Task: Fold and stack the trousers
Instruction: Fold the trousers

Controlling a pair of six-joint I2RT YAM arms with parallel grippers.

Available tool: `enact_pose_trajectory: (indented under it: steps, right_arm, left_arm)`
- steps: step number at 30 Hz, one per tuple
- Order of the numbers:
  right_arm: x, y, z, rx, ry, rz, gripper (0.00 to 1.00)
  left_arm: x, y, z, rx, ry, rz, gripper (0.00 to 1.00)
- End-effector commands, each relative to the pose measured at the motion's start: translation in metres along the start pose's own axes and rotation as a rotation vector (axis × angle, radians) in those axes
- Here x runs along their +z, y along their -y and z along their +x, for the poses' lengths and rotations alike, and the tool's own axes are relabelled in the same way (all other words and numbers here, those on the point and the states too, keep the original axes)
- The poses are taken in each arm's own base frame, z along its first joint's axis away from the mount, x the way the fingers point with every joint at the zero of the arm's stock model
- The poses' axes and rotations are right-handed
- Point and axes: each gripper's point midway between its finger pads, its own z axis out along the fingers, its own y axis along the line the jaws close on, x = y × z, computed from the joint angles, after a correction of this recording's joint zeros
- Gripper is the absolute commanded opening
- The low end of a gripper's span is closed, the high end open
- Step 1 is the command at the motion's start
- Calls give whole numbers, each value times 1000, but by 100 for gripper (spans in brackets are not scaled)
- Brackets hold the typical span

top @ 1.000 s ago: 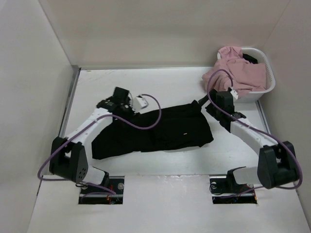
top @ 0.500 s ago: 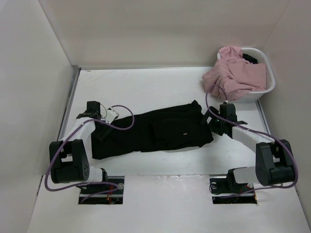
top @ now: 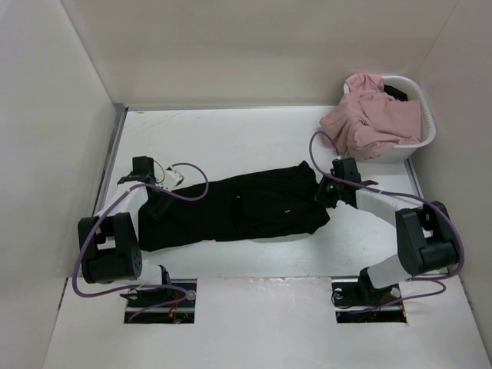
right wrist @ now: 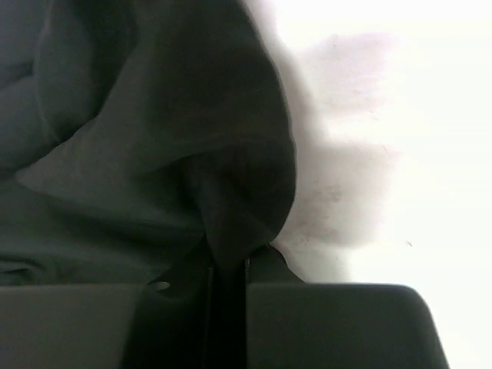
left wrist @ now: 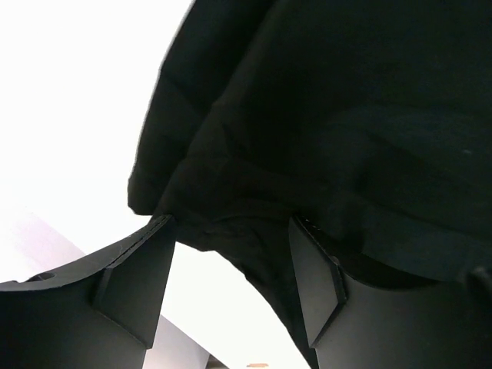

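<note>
Top external: black trousers (top: 246, 206) spread lengthwise across table (top: 254, 138), between 2 arms; left gripper (top: 159, 204) at left end, right gripper (top: 323, 192) at right end. Left wrist: fingers (left wrist: 131, 277) apart, straddling crumpled cloth edge, unclamped. Right wrist: jaws pinched tight on fold of black cloth. Far right corner: white basket (top: 419, 140) heaped with pink garment (top: 377, 115), well apart from trousers.
</note>
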Motion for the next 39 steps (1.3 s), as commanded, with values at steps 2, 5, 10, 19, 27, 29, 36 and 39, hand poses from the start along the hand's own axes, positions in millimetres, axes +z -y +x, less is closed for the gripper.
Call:
enact_pose_trajectory:
  steps: [2,5,10,19,27,29,36,39]
  right_arm:
    - [-51,-1,-58,52,217,4,0]
    - [-108,4,-101,44,391,78,0]
    - [-185,-4,-138,-138,500,240,0]
    - [-160,-108,-90,-448,382,270,2]
    - [-100,-169,-9,-570,249,200,9]
    - [-85,-194,15,-596,229,147,13]
    - [-57,-309,35,-535,318,-93,78]
    - [-76,-347,43,-550,309,-267,86]
  left_arm:
    - [-17,-37,-28,-15,92,-91,60]
    - [-33,-52,-53,-26,163,-127,63]
    - [-37,-41,-104,-4,232,-82,64]
    - [-6,79,-189,5,283,233,61]
    - [7,100,-219,-66,271,302,59]
    - [10,83,-221,-104,280,271,59]
    - [23,39,-213,-204,274,224,59]
    - [22,25,-209,-226,278,203,59]
